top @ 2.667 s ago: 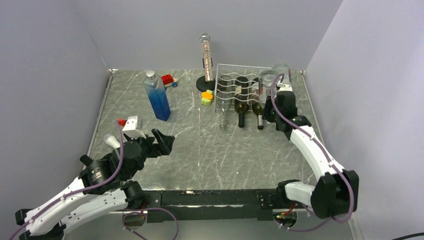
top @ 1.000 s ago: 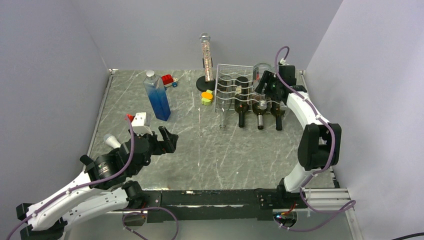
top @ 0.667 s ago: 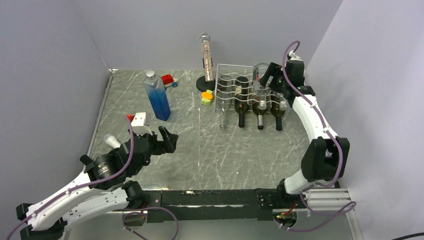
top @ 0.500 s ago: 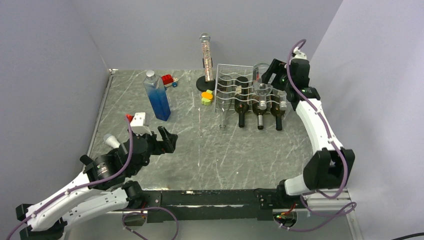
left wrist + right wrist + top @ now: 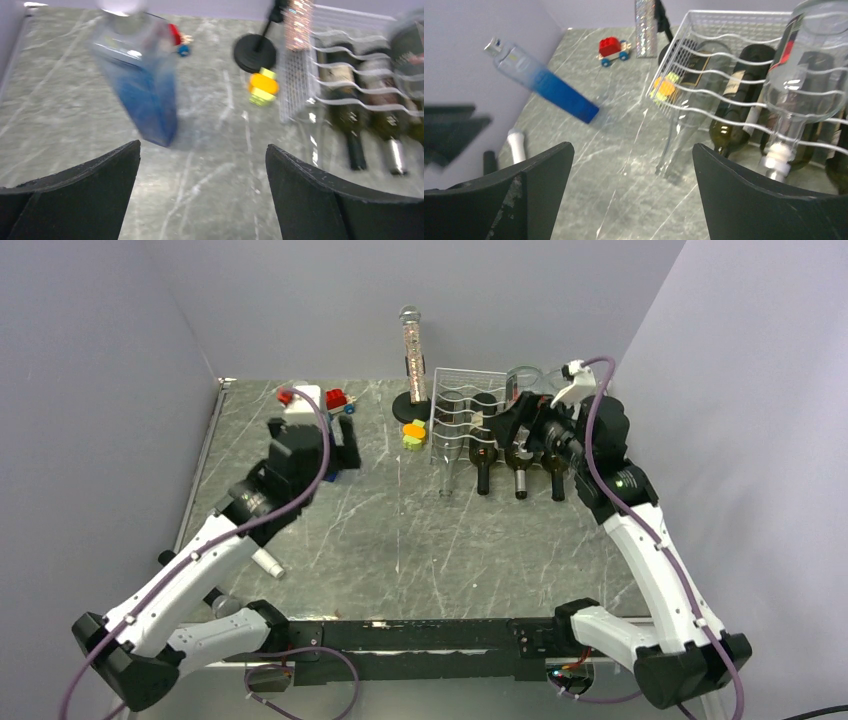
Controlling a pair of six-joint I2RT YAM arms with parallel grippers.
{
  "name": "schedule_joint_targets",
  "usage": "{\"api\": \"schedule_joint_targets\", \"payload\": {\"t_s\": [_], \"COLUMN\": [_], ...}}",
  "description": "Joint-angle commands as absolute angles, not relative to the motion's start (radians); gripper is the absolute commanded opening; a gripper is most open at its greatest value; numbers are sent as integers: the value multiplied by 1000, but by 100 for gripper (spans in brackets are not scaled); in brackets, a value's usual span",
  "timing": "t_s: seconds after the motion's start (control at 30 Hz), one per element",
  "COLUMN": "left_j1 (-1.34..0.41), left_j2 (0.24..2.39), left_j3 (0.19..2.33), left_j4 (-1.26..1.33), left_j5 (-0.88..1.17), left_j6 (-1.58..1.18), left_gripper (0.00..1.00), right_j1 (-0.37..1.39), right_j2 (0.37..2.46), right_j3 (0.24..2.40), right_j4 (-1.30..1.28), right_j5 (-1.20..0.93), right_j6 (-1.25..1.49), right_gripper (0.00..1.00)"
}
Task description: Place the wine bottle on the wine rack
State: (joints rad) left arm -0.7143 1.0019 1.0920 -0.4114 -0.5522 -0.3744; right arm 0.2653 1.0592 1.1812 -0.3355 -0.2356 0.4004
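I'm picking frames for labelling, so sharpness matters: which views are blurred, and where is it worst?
Top external: sharp throughout, evenly lit, the wine rack wires distinct. Left wrist: blurred across the whole frame, worst on the blue bottle, its cap a smear. Right wrist: the blue bottle and the left edge streaked; the wine rack fairly clear.

**Left gripper spread, blue bottle ahead**

Left gripper (image 5: pixel 202 149) has its black fingers (image 5: pixel 75 192) wide apart above the grey marbled table (image 5: pixel 215 195). A blurred blue bottle (image 5: pixel 137 85) stands ahead-left, with a red toy (image 5: pixel 175 35) behind it. An orange-green block (image 5: pixel 263 86) sits near a black round base (image 5: pixel 255 50). At right, the wine rack (image 5: pixel 345 50) holds dark bottles (image 5: pixel 350 115).
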Motion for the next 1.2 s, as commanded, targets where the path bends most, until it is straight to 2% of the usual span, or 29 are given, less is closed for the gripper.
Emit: {"api": "schedule_joint_targets", "payload": {"t_s": [0.0, 0.1, 0.23, 0.63, 0.83, 1.17], "left_j1": [-499, -420, -334, -133, -87, -86], "left_j2": [996, 1011, 1047, 1156, 1193, 1145], "left_j3": [1203, 1248, 1264, 1193, 1094, 881], "left_j4": [-360, -381, -402, -241, -151, 109], "left_j5": [-406, -302, -277, 21, 68, 156], "left_j6": [-269, -225, -185, -108, -168, -161], "left_gripper": [99, 99, 99, 99, 97, 99], "right_j1": [278, 277, 277, 281, 281, 281], "right_j2": [958, 915, 889, 784, 764, 767], "right_j3": [1123, 1090, 1066, 973, 952, 893], "right_j4": [-370, -382, -391, -409, -433, -386], "right_j5": [-273, -279, -301, -387, -402, -449], "right_j6": [391, 390, 397, 400, 380, 398], "right_gripper": [96, 99, 100, 100, 100, 100]}}
